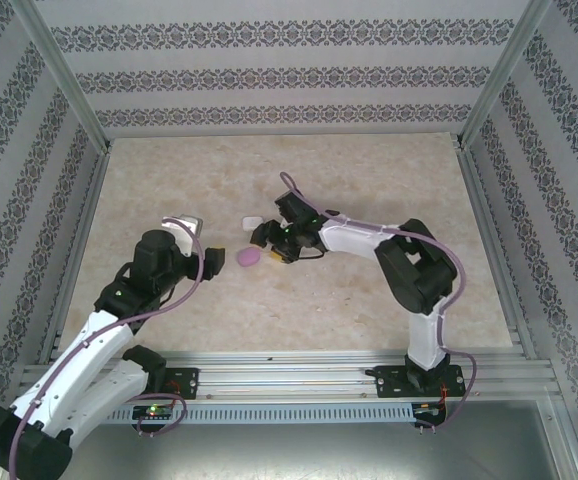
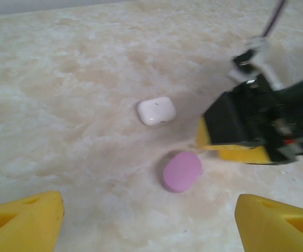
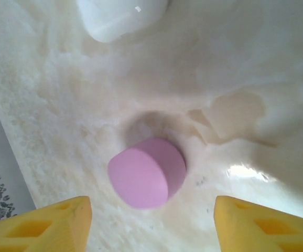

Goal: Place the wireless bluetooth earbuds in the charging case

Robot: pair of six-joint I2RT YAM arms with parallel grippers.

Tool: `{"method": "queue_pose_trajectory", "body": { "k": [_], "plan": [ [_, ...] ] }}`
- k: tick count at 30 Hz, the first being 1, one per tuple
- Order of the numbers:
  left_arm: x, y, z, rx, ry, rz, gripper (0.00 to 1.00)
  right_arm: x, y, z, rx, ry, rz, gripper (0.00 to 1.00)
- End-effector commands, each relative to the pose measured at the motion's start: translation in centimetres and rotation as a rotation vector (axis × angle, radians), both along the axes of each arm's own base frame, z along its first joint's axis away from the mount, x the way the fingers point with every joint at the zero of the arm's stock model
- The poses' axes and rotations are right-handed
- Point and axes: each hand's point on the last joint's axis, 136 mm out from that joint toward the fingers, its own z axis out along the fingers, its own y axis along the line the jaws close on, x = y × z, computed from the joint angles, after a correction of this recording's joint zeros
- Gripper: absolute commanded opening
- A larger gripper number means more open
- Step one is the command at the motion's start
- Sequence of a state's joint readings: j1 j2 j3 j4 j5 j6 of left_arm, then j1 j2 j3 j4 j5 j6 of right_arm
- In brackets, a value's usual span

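A closed pink charging case (image 1: 248,258) lies on the marble tabletop, with a closed white charging case (image 1: 252,221) just behind it. The earbuds are out of view. My right gripper (image 1: 269,243) hangs open right beside the pink case (image 3: 147,172), its yellow fingertips (image 3: 41,226) apart on either side and nothing between them. The white case (image 3: 121,16) is at the top edge of that view. My left gripper (image 1: 212,258) is open and points at the pink case (image 2: 182,170) from the left, a short way off. Beyond it I see the white case (image 2: 156,111) and the right gripper (image 2: 240,142).
Patterned walls and aluminium frame posts (image 1: 81,110) enclose the table on three sides. A metal rail (image 1: 299,365) runs along the near edge by the arm bases. A pale patch (image 3: 235,113) marks the tabletop near the pink case.
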State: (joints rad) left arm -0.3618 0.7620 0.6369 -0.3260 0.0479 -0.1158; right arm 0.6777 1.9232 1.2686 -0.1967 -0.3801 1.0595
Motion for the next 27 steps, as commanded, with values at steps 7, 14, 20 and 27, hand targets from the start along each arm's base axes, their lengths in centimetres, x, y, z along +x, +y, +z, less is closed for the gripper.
{"method": "queue_pose_trajectory", "body": {
  "k": [7, 14, 20, 27],
  "plan": [
    [2.2, 4.6, -0.7, -0.045, 0.013, 0.154, 1.00, -0.3, -14.5, 6.0, -0.547, -0.311, -0.012, 0.85],
    [4.0, 6.6, -2.0, -0.079, -0.005, 0.220, 1.00, -1.7, -23.8, 8.2, -0.684, -0.477, -0.169, 0.93],
    [5.0, 9.5, -2.9, 0.021, -0.096, 0.332, 1.00, -2.3, -31.1, 8.0, -0.841, -0.664, -0.336, 0.98],
    [4.5, 11.7, -5.3, 0.105, -0.144, 0.431, 1.00, -1.9, -35.8, 8.8, -0.915, -0.848, -0.447, 0.98]
  ]
}}
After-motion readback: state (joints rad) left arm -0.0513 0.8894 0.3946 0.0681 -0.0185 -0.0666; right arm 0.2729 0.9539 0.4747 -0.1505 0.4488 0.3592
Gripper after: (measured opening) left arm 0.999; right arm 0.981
